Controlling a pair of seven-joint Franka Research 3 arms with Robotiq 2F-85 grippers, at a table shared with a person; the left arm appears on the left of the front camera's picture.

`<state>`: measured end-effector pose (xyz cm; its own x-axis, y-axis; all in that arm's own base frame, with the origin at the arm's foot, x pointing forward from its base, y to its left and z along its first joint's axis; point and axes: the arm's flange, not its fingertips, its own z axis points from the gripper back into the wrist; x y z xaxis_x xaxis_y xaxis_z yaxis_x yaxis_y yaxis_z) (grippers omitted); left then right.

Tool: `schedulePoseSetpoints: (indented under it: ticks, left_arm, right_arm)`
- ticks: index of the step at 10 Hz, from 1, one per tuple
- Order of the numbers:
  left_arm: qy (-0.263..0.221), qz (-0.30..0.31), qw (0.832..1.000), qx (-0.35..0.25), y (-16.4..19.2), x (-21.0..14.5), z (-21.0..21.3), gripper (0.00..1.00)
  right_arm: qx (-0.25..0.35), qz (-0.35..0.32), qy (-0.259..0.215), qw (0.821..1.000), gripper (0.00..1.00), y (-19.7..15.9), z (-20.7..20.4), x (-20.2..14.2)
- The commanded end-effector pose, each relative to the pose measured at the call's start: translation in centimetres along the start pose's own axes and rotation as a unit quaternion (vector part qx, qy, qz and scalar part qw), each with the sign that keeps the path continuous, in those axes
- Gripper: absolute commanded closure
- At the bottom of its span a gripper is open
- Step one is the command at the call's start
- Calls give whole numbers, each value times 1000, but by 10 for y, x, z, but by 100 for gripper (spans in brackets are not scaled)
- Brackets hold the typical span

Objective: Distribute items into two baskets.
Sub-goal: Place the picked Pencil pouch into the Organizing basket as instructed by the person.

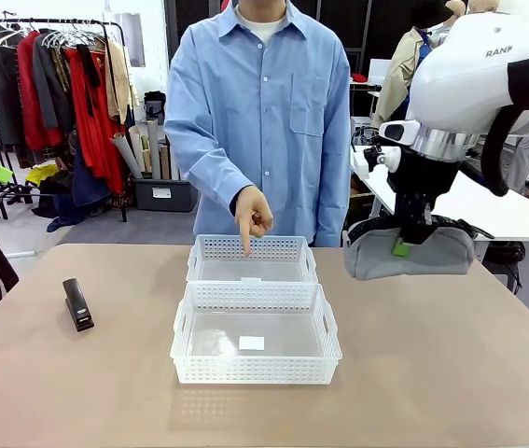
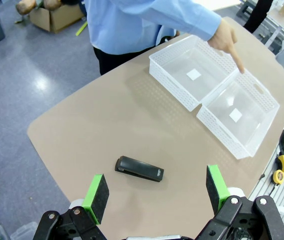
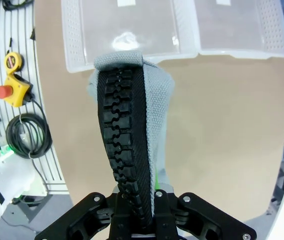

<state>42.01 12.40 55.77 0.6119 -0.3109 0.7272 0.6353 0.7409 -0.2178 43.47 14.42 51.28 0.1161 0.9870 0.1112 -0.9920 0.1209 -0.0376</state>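
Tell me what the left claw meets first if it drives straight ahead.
Most likely the stapler, lying on the table ahead of the open left claw; depth is unclear.

The white right arm (image 1: 488,65) enters the front view from 2 o'clock, its wrist turned straight down toward 6 o'clock. The right gripper (image 1: 401,245) hangs aloft at 3 o'clock, its 2 black fingers pinched tight on the zipper edge of a grey soft fabric pouch (image 1: 376,257). In the right wrist view, the right gripper (image 3: 139,192) sits at 6 o'clock with the pouch (image 3: 159,100) running up toward 12. The left gripper (image 2: 157,192) hovers high, tilted downward, its 2 green pads (image 2: 97,197) spread wide at 7 and 5 o'clock.
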Motion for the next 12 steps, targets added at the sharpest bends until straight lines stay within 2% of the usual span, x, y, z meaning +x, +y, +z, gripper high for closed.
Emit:
schedulePoseSetpoints:
  ticks: [1,8,12]
  left_arm:
    - [-4,-3,1000,-5,0,1,1,0]
    - [-4,-3,1000,-5,0,1,1,0]
    - [-4,-3,1000,-5,0,1,1,0]
  right_arm:
    - [-9,-15,-13,1000,100,15,-5,12]
    - [-6,-29,-33,999,100,32,-27,51]
    - [10,5,-42,999,100,35,-43,88]
